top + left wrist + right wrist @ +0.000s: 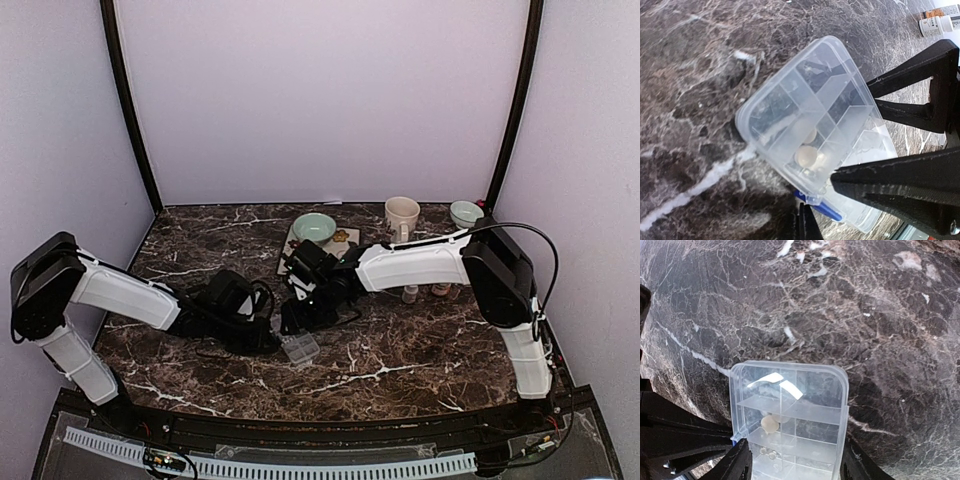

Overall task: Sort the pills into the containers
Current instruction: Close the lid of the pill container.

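Right end effector (796, 457) half open and clamped across the pill box (805, 385), left end effector (805, 224) pinched fully closed at its corner

Black angular fingers press both long sides of the clear, glossy, round-cornered plastic box, so it sits right between them on the dark, white-veined marble desk (865, 315). The left tips are just beside a blue tab (820, 209); can't tell if they grip it. Two rows of square compartments (815, 422), with two pale round pills (770, 425) near the middle. Further back: two bowls (315, 227), one mug (402, 215), three small bottles (936, 25).
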{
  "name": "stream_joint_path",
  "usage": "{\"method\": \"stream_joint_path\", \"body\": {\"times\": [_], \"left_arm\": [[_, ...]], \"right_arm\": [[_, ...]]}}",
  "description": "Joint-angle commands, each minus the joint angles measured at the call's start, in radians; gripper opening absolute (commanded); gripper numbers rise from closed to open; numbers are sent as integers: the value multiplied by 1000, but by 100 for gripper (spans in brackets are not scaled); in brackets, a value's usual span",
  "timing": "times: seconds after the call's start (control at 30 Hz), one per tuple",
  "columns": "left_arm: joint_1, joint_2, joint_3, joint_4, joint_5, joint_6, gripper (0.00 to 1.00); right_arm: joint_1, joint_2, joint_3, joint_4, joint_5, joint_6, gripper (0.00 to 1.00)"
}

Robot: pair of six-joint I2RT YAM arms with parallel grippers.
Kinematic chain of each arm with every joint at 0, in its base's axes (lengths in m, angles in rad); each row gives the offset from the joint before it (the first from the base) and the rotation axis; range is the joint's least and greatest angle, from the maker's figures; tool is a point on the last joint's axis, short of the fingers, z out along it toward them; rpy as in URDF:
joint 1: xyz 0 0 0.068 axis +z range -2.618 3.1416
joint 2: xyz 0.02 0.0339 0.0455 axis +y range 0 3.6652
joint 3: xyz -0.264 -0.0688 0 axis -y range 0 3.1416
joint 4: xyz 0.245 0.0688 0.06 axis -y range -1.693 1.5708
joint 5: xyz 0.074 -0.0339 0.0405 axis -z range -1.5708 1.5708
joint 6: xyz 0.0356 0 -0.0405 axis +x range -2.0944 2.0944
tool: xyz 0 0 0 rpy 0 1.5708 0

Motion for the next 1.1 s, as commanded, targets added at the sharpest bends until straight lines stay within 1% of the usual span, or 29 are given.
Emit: {"method": "stream_joint_path", "body": {"times": [0.0, 0.17, 0.33, 0.5, 0.87, 1.07], "left_arm": [[-4, 58, 45, 15, -34, 3, 0], [-4, 86, 34, 67, 1, -42, 0], [-5, 74, 9, 99, 19, -82, 0], [-10, 70, -8, 149, 44, -135, 0], [-52, 136, 36, 212, 54, -200, 0], [-52, 156, 59, 199, 20, -195, 0]], "right_arm": [[20, 111, -79, -92, -6, -1, 59], [21, 103, -112, -68, -17, 12, 59], [29, 100, -144, -44, -31, 23, 58], [42, 92, -183, -6, -53, 51, 55], [65, 72, -255, 70, -121, 110, 45], [72, 67, -281, 96, -148, 125, 43]]}}
